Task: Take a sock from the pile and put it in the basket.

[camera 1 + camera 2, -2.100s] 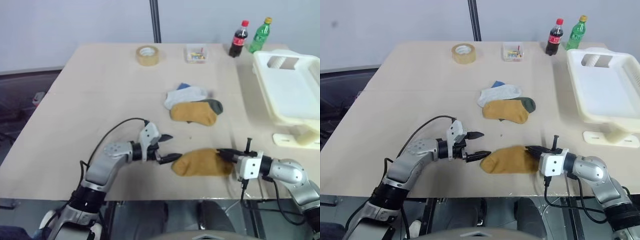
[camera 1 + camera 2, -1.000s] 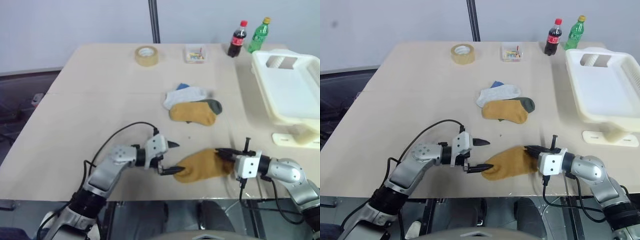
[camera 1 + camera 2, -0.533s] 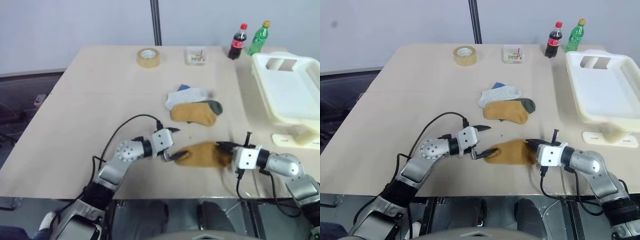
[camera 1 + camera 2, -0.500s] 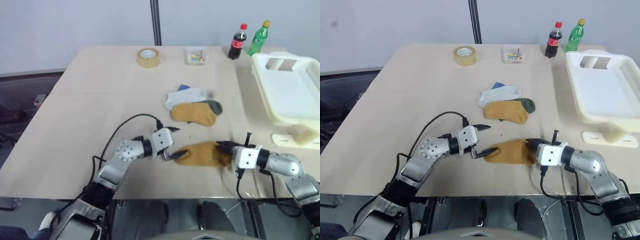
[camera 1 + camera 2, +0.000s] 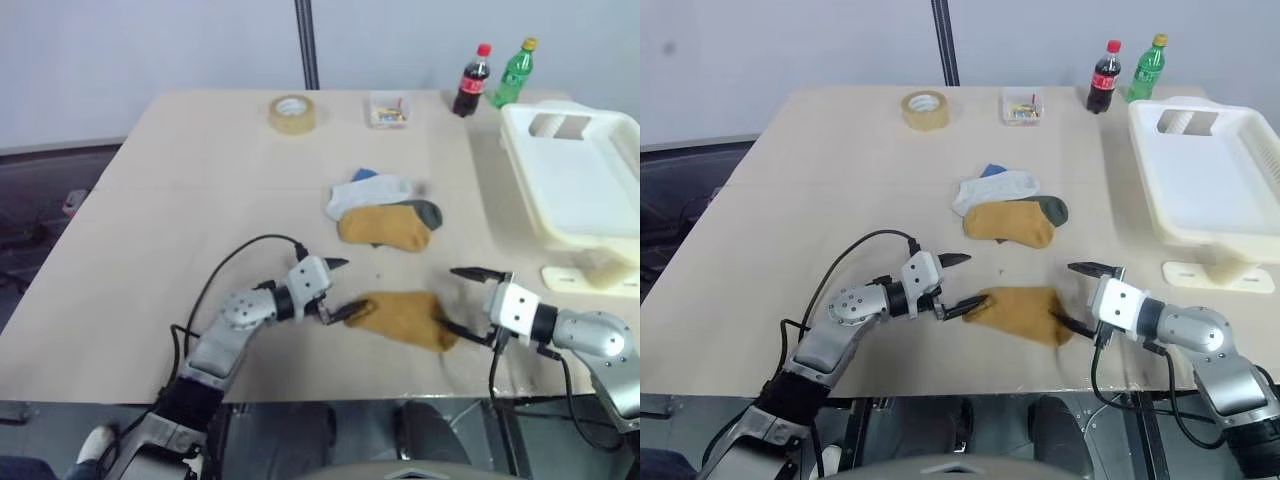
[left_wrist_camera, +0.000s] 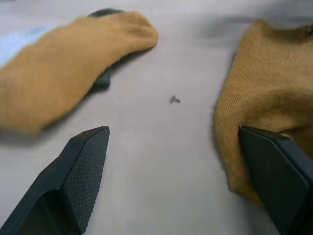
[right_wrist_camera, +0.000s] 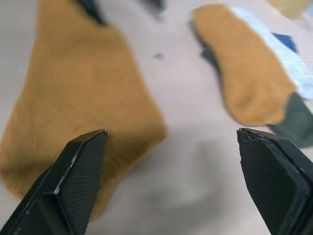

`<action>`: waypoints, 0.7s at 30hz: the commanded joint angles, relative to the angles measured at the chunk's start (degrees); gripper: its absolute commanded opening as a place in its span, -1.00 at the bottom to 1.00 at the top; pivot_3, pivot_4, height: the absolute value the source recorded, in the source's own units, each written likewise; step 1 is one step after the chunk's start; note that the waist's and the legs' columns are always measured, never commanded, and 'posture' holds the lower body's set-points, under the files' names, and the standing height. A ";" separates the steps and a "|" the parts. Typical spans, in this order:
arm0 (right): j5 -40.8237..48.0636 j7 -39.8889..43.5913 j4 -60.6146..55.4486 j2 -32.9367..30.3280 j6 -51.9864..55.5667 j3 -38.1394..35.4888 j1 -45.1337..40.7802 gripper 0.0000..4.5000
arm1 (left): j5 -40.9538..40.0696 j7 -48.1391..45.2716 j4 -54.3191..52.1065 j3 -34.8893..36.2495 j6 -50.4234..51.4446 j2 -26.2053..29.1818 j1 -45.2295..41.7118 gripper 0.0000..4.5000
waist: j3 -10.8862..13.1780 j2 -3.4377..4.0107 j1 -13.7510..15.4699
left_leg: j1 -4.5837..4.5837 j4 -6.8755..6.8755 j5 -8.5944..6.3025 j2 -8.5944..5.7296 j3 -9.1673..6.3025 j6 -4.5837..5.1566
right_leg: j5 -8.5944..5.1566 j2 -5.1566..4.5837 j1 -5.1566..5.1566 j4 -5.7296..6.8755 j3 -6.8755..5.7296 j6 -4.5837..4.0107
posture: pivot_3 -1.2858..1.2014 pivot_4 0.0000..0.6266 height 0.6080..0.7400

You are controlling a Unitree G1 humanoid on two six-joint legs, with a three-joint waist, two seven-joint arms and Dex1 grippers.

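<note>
Lab-like room: bare table (image 5: 180,200), plain grey wall (image 5: 150,40)

A loose mustard sock (image 5: 402,317) lies flat near the front edge of the bench (image 5: 180,200), flanked by the left tool (image 5: 337,291) at its one end and the right tool (image 5: 464,304) at the other, both with fingers spread wide. Behind the sock, a strip of bare bench separates it from the pile (image 5: 386,211). To the right of the sock, beyond the right tool, the basket (image 5: 575,180) stands with its thick rim raised on a foot, a barrier to any low sideways pass. Well behind the sock, along the bench's far edge, stand a tape roll (image 5: 291,112), a small clear box (image 5: 389,108) and two bottles (image 5: 494,76). Left of the sock, the bench lies open.
</note>
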 commanded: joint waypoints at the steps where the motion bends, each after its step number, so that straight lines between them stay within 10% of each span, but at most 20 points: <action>1: 6.22 -2.01 -4.03 2.98 5.75 -2.19 -2.51 0.96 | -5.74 -0.23 -5.16 3.29 3.56 -1.50 -0.14 1.00 | 0.03 -0.05 0.09 | -0.08 0.00 0.00 0.01 -0.03 0.00 | 0.00 0.01 -0.06 0.01 -0.03 0.00 | 0.03 -0.52 1.00; 21: 9.39 -2.23 -8.06 3.74 12.30 -5.01 -2.75 0.96 | -11.60 16.06 7.12 11.73 27.55 -13.87 -18.69 1.00 | 0.12 -0.16 -0.03 | -0.71 0.07 0.01 -0.37 -0.32 -0.01 | 0.01 -0.06 -0.45 -0.06 -0.35 0.03 | 0.03 -0.52 1.00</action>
